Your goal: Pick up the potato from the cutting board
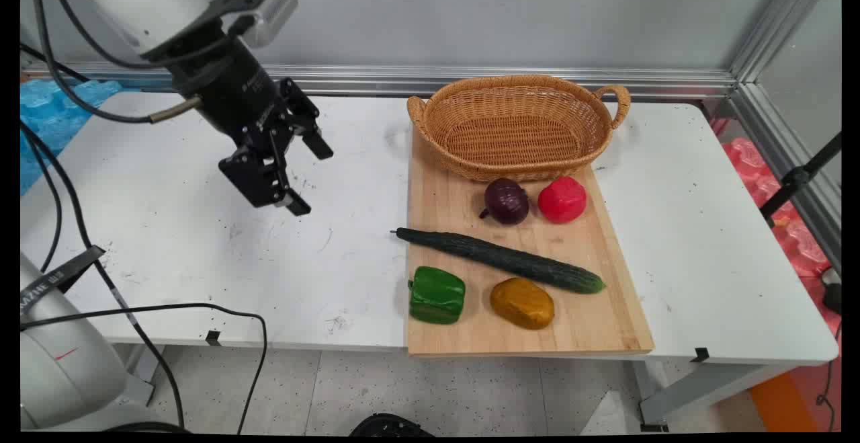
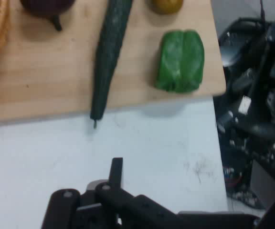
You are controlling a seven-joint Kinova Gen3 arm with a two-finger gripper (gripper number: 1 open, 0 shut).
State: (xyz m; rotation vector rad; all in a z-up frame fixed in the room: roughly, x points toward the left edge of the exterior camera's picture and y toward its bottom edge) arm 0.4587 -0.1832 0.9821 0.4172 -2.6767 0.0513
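White table [image 1: 201, 255] bearing a wooden board [image 1: 605, 325] at its right half. On the board's far end, an oval wicker basket [image 1: 514, 127]; just before it, purple onion [image 1: 506, 201] beside red pepper [image 1: 562, 199]. Across the middle, a long cucumber [image 1: 500, 259], its tip overhanging the board's left edge. Nearest, green pepper [image 1: 437, 294] and a yellow-brown potato [image 1: 522, 302].

gripper [image 1: 312, 177] raised over bare table [image 1: 201, 248], fingers apart, well left of board [image 1: 605, 322] bearing cucumber [image 1: 500, 259].
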